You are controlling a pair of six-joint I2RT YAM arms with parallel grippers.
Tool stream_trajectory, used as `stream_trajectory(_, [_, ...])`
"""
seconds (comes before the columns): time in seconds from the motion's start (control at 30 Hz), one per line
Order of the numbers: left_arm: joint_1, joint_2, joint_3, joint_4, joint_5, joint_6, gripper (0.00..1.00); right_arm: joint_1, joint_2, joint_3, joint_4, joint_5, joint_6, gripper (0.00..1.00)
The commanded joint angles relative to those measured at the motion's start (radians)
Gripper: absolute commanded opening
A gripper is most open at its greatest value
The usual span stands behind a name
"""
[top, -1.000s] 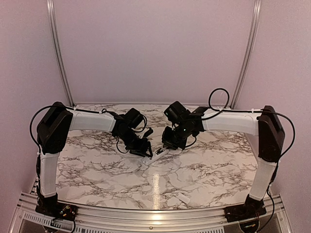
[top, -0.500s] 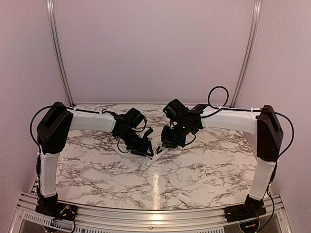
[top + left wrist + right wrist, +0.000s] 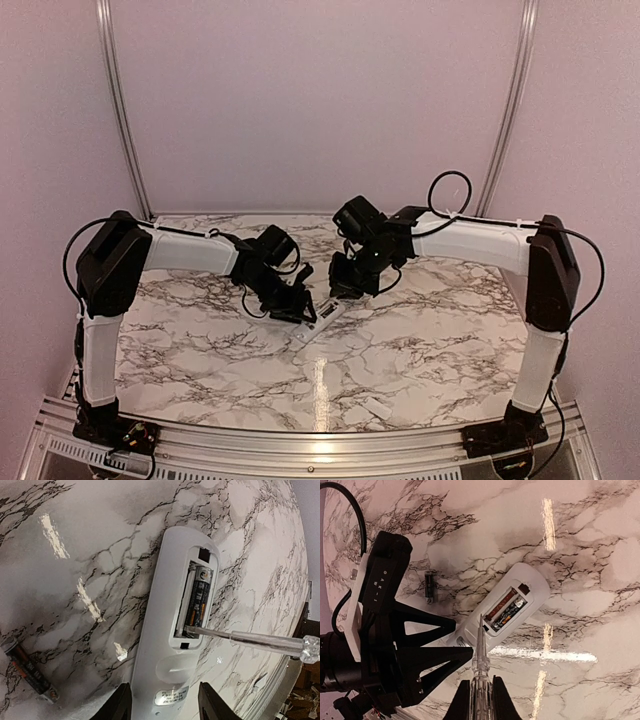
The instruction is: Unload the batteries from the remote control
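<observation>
The white remote control (image 3: 165, 605) (image 3: 520, 600) (image 3: 318, 326) lies back-up on the marble table, its battery bay uncovered. One dark battery (image 3: 199, 600) (image 3: 509, 611) sits in the bay; the slot beside it looks empty. A second battery (image 3: 30, 672) (image 3: 429, 586) lies loose on the table to one side. My left gripper (image 3: 165, 705) (image 3: 300, 308) is shut on the remote's label end, one finger against each long side. My right gripper (image 3: 481, 702) (image 3: 342, 290) is shut on a clear-handled thin tool (image 3: 480, 650) (image 3: 250, 640). The tool's tip rests at the bay's near end, by the seated battery.
A small white flat cover piece (image 3: 378, 408) lies near the table's front edge, right of centre. The two arms meet over the middle of the table, wrists close together. The left arm's black fingers (image 3: 420, 650) fill the lower left of the right wrist view.
My right gripper has risen slightly with the tool, its tip now at the battery bay. The left gripper and the remote have hardly moved.
</observation>
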Motion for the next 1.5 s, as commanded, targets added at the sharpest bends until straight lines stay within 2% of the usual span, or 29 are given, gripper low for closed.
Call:
stream_trajectory(0.0, [-0.002,-0.020,-0.024,0.029,-0.015,-0.019,0.48,-0.006,0.005,0.026,-0.021,-0.007,-0.036,0.00])
stream_trajectory(0.43, [-0.005,-0.196,-0.175,0.100,-0.123,-0.038,0.51,-0.045,-0.121,-0.090,0.030,-0.008,-0.164,0.00])
stream_trajectory(0.6, [-0.036,-0.277,-0.175,0.046,-0.218,0.011,0.74,-0.069,-0.169,-0.097,0.001,0.031,-0.248,0.00])
stream_trajectory(0.67, [-0.047,-0.315,-0.173,0.032,-0.261,0.017,0.95,-0.080,-0.187,-0.101,0.001,0.037,-0.278,0.00])
stream_trajectory(0.7, [-0.050,-0.337,-0.175,0.032,-0.283,0.015,0.98,-0.085,-0.196,-0.104,0.005,0.036,-0.291,0.00])
stream_trajectory(1.1, [-0.040,-0.574,-0.221,-0.012,-0.599,0.057,0.99,-0.092,-0.301,-0.124,0.062,-0.014,-0.474,0.00])
stream_trajectory(1.27, [0.009,-0.629,-0.303,0.045,-0.583,0.018,0.99,-0.092,-0.345,-0.136,0.065,-0.015,-0.544,0.00])
stream_trajectory(1.47, [-0.029,-0.595,-0.320,0.043,-0.537,0.005,0.99,-0.092,-0.380,-0.130,0.009,0.040,-0.589,0.00])
